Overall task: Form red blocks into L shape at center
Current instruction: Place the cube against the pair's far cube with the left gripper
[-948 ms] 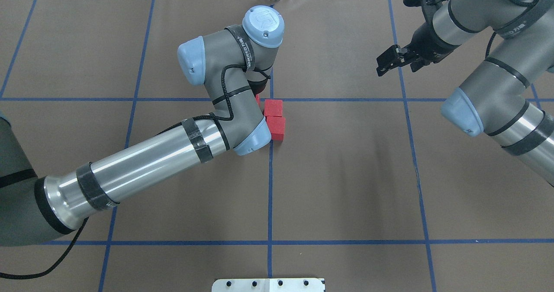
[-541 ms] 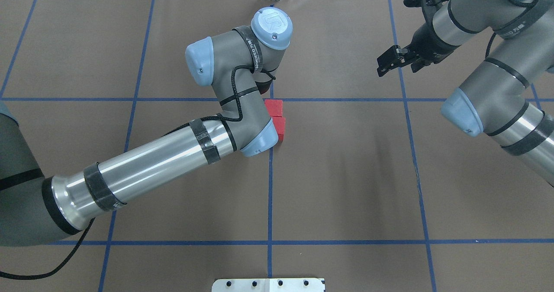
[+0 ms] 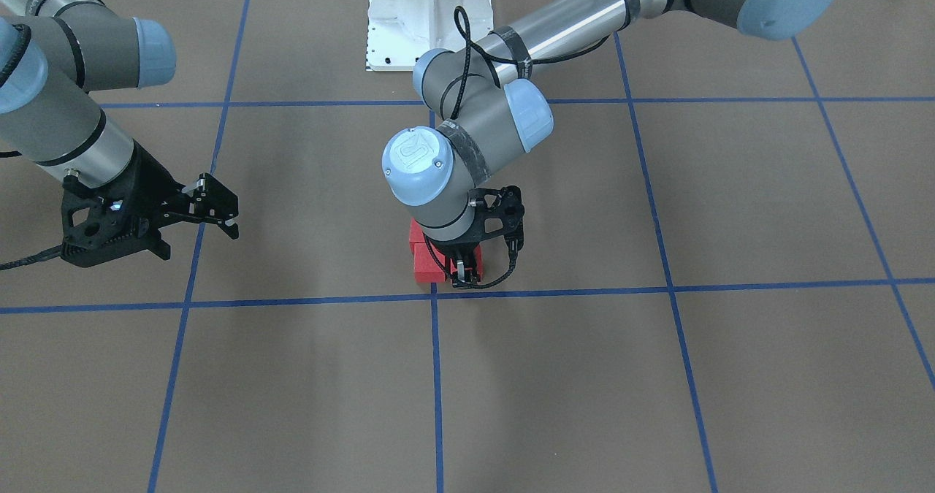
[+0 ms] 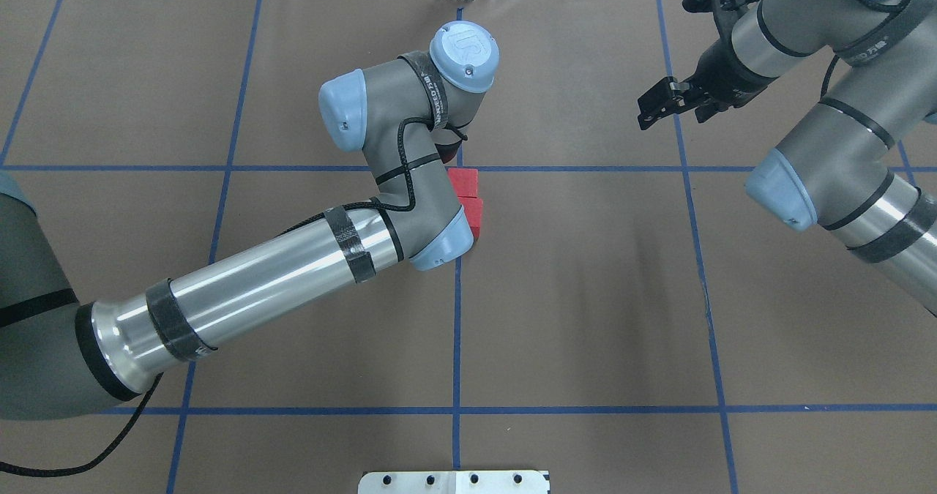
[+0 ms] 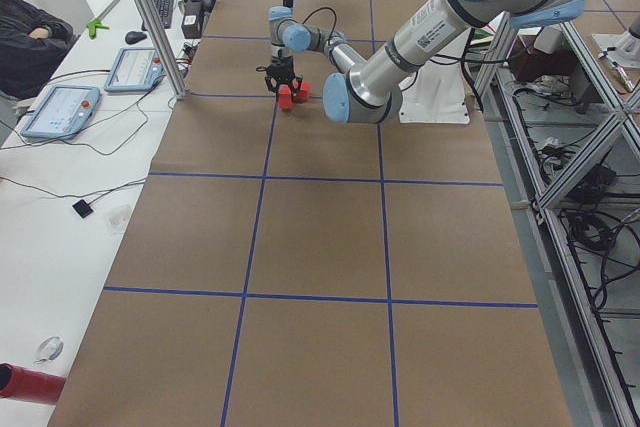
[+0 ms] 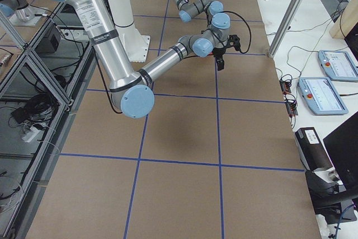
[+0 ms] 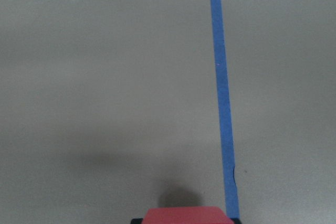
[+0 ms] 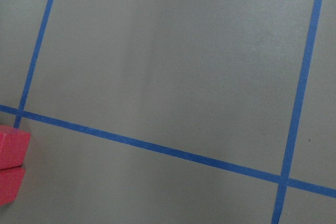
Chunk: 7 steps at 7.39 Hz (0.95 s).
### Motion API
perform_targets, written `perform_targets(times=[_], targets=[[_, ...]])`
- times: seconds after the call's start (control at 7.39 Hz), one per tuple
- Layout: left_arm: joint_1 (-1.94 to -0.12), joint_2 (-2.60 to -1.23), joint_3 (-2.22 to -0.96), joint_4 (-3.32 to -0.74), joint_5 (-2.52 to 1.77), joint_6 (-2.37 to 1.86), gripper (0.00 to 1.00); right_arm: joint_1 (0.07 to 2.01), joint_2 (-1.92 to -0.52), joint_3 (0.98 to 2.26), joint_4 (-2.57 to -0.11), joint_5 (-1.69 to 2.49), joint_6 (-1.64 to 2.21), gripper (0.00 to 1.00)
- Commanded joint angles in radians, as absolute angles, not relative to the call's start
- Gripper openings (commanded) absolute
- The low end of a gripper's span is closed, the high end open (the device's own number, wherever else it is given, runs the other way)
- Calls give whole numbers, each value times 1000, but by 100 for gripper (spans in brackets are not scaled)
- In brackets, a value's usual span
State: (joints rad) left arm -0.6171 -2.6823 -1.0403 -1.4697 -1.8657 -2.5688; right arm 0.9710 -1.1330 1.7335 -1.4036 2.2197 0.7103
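Two red blocks [image 4: 463,182] [image 4: 473,214] lie touching in a column just right of the centre grid crossing. They also show in the front-facing view [image 3: 428,268] [image 3: 418,231] and at the left edge of the right wrist view [image 8: 12,144]. My left gripper [image 3: 466,274] points down right beside the farther block and is shut on the third red block [image 7: 184,216], low over the mat. In the overhead view my left wrist hides that block and gripper. My right gripper [image 4: 654,105] hangs open and empty at the far right.
Blue tape lines [image 4: 457,318] divide the brown mat into large squares. The white robot base plate [image 3: 427,18] sits at the near edge, also in the overhead view [image 4: 454,481]. My left forearm [image 4: 256,282] stretches across the left-centre square.
My left wrist has moved right toward the two lying blocks and now covers more of them. The red sliver at its left is now hidden. My right arm has not moved.
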Motion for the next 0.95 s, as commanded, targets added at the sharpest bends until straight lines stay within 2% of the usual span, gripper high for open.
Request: perform_targets(times=[0.0,0.68,0.81], targets=[[-611,-2683,-1040,-1470,-1865,-2569,0,971,-1134,1732,-1404,2220,710,99],[-604,-2683,-1043,-1471,-1865,-2568,0,971,-1134,1733,-1405,2220,710,99],[-603,-2683,-1045,-1471,-1864,-2568,6,971,-1135,1733,-1405,2221,710,99]])
